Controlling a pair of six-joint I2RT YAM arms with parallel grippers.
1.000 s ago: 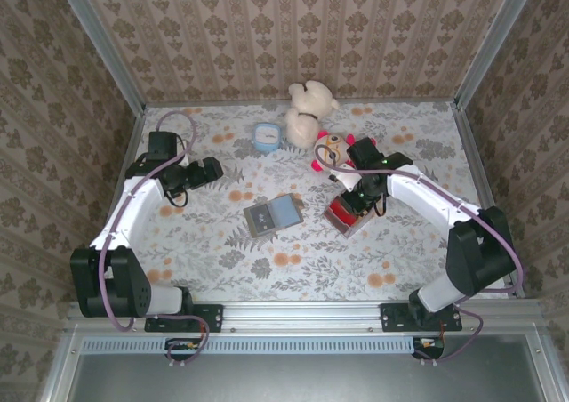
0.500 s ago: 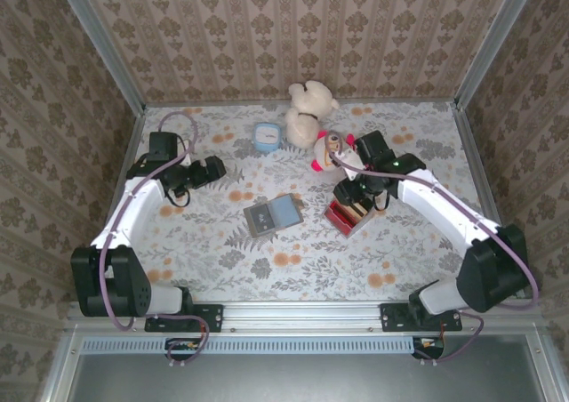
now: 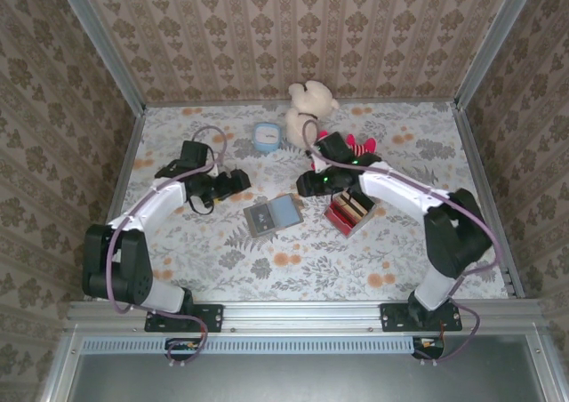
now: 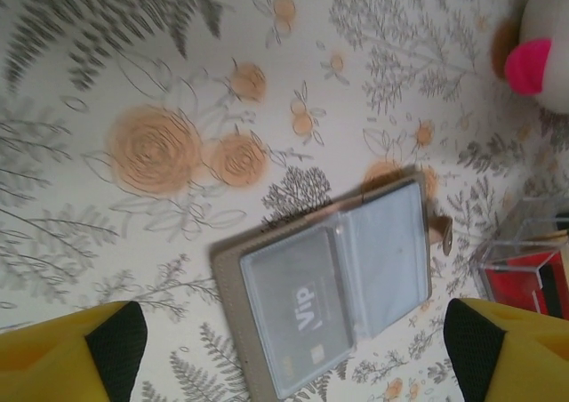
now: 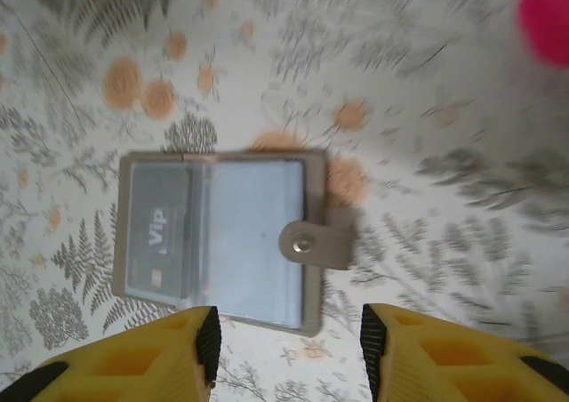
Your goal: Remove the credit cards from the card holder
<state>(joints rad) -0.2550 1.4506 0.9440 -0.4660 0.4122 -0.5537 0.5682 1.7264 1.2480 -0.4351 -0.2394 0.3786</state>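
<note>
The card holder (image 3: 263,218) lies open and flat at the table's middle, a grey wallet with a snap tab (image 5: 316,245). Its left pocket holds a dark grey "VIP" card (image 4: 298,317), and its right pocket a light blue card (image 4: 387,255). My left gripper (image 3: 238,182) hovers just left of the holder and is open, its yellow fingers (image 4: 107,349) wide apart over it. From the right, my right gripper (image 3: 307,187) hangs beside the holder's far corner. It is open and empty, with the tab edge of the holder (image 5: 222,237) just ahead of its fingertips (image 5: 206,335).
A tray with red and tan blocks (image 3: 349,211) sits right of the holder, under the right arm. A small light blue box (image 3: 266,137), a cream teddy bear (image 3: 307,108) and a pink-eared toy (image 3: 342,144) stand at the back.
The right gripper left the tray, opened and swung left to the holder. The left arm reached right toward the holder with its jaws still wide.
</note>
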